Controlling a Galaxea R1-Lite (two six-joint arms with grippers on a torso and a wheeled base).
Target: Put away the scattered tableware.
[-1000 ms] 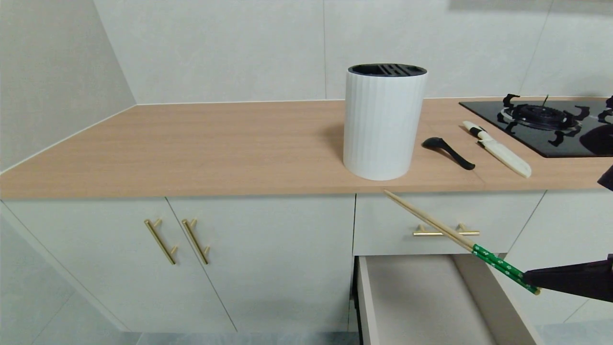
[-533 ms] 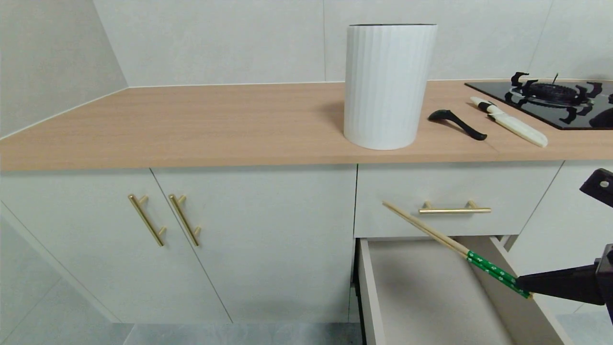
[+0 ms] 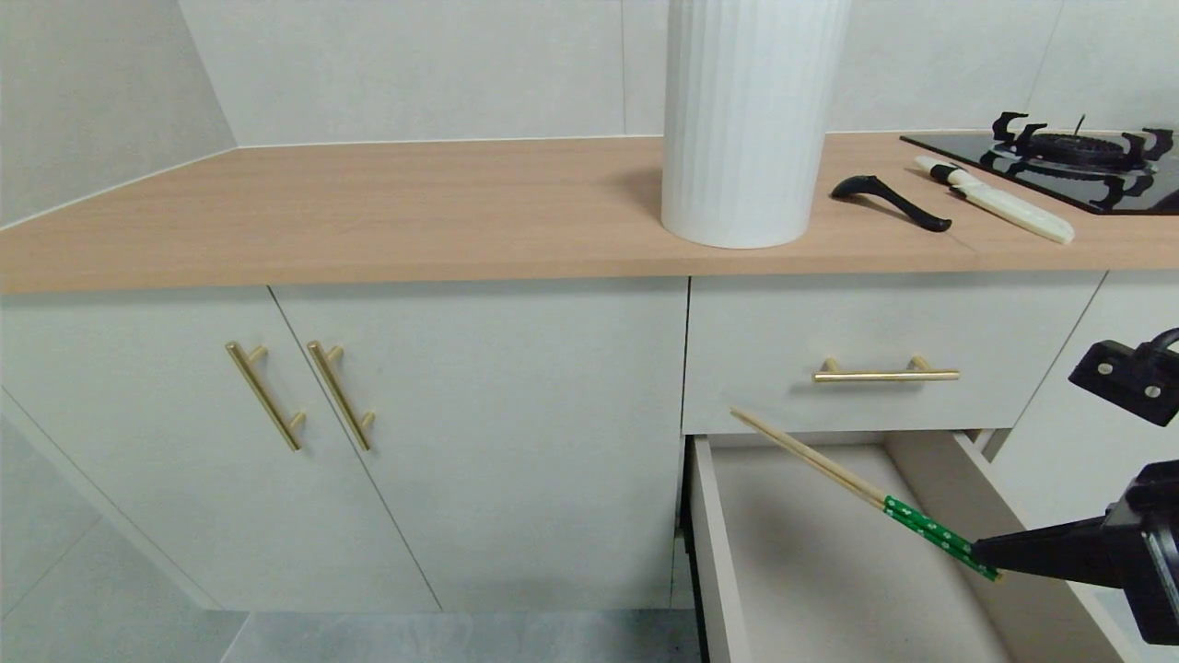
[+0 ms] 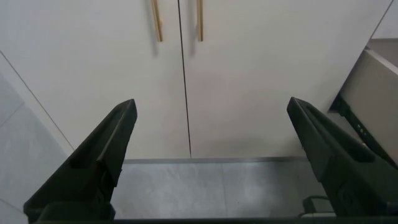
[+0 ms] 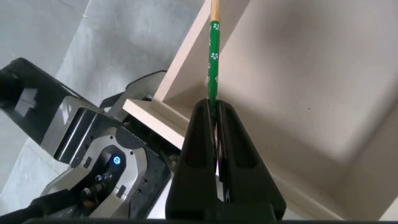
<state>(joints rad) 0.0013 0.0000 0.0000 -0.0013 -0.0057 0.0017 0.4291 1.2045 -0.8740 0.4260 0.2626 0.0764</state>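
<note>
My right gripper is shut on the green-patterned end of a pair of wooden chopsticks, holding them slanted above the open lower drawer. In the right wrist view the chopsticks run from between the gripper's fingers out over the pale drawer floor. My left gripper hangs open low in front of the cabinet doors, with nothing between its fingers. On the wooden counter stand a white ribbed utensil holder, a black spoon and a white knife.
A gas hob sits at the counter's far right. A shut drawer with a gold handle lies above the open one. Two gold handles mark the double cabinet doors on the left. Grey floor tiles lie below.
The head view has sunk, so the counter and holder sit higher in the picture. My right gripper and the chopsticks have come lower, closer over the open drawer.
</note>
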